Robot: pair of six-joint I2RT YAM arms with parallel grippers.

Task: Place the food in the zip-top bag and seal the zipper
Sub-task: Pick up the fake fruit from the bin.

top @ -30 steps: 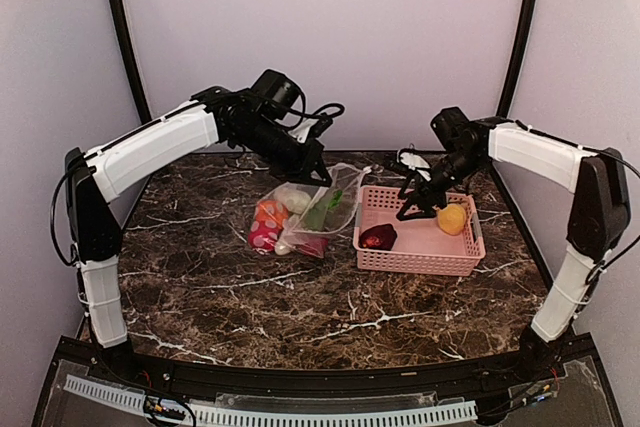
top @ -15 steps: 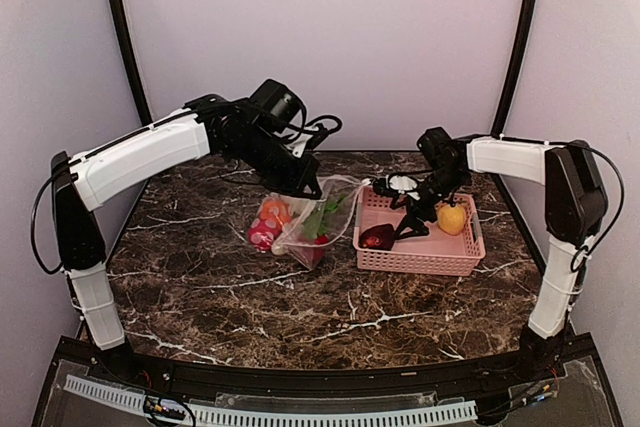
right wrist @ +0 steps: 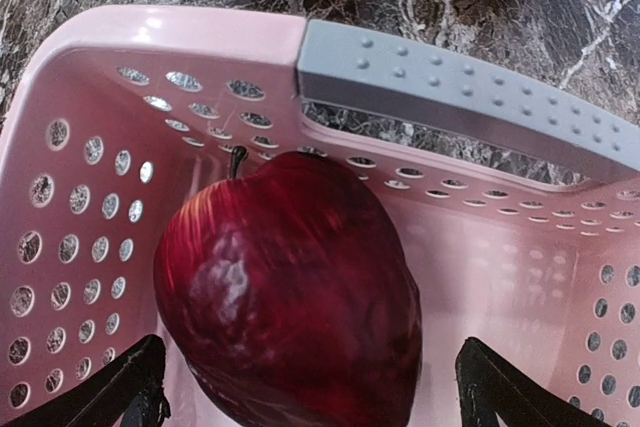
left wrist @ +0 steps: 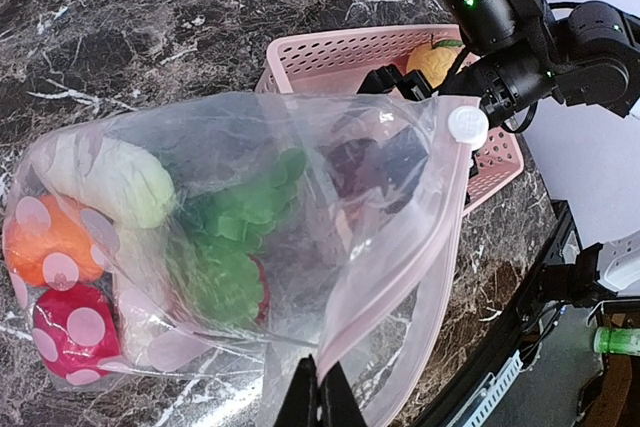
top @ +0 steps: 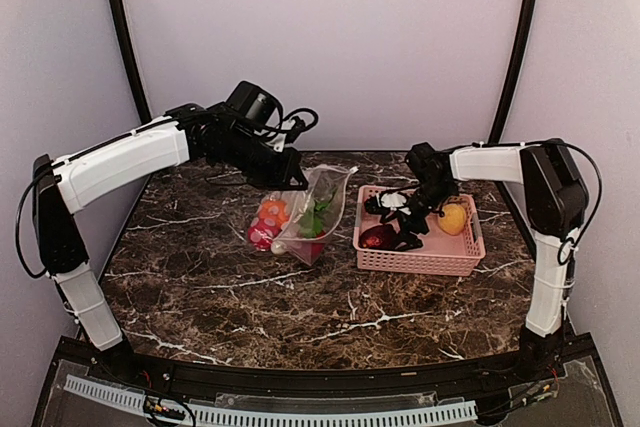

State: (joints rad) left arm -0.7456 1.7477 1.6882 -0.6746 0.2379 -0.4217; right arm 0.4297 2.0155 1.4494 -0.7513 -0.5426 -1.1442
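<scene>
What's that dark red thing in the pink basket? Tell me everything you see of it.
It looks like a plastic apple, deep maroon with lighter red streaks, glossy, smooth skin and a thin dark stem. It lies on the floor of the pink basket, at the end nearest the bag, close to the perforated wall. The right gripper hangs over it, open, one finger on each side; no contact is visible.

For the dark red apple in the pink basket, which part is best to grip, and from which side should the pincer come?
Grip the apple across its round, widest middle, coming from above: the basket walls close off its sides. The open right pincer has a finger on each side of it, so closing there looks sound.
</scene>
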